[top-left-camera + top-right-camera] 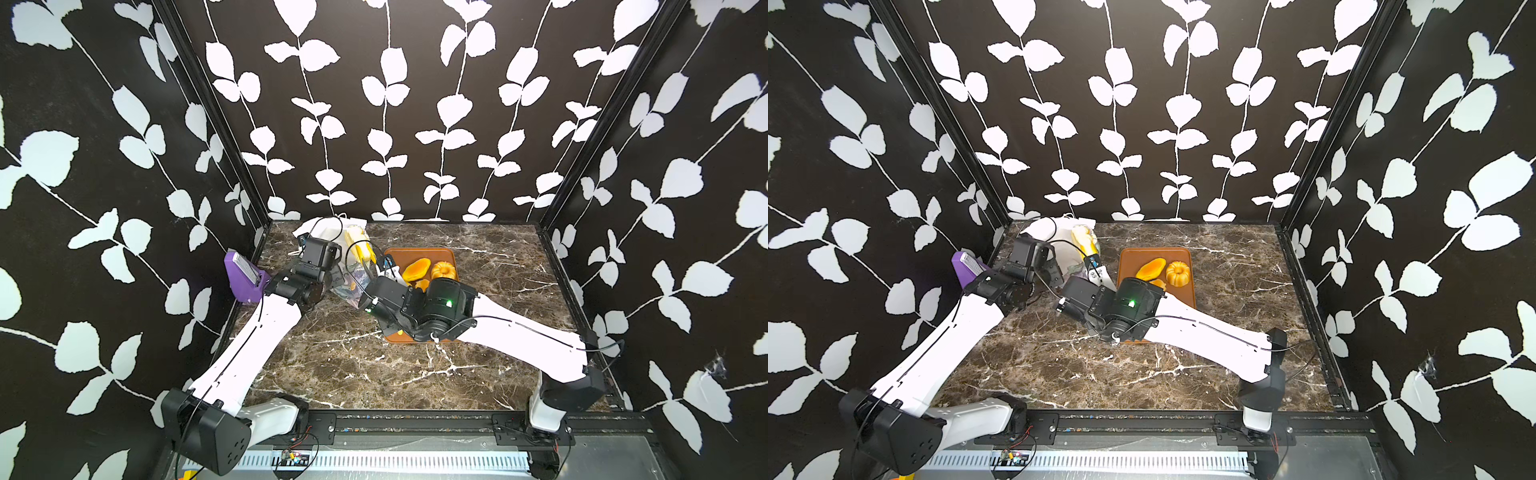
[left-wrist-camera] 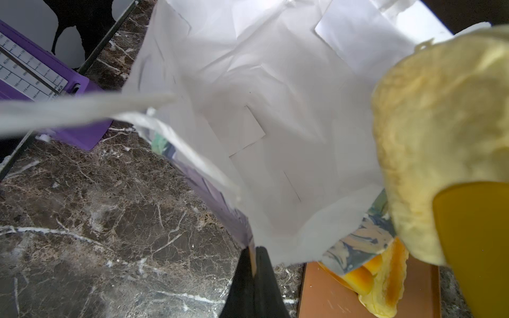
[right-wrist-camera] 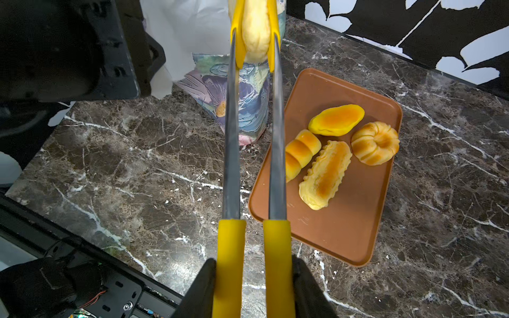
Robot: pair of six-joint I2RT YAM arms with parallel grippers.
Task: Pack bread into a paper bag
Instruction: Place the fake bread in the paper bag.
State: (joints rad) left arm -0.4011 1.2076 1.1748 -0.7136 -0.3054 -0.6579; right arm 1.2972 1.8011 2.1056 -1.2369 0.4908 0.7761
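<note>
The paper bag stands at the back left of the table, its white inside facing the left wrist camera; its flowered outside shows in the right wrist view. My left gripper is shut on the bag's rim. My right gripper is shut on the yellow-handled tongs. The tongs' tips pinch a pale ridged loaf of bread at the bag's mouth. More bread lies on the brown tray: an oval bun, a bundt, a segmented loaf and a ridged loaf.
A purple box leans by the left wall, close to the left arm. The tray sits right of the bag, partly under the right arm. Patterned walls close in the marble table on three sides.
</note>
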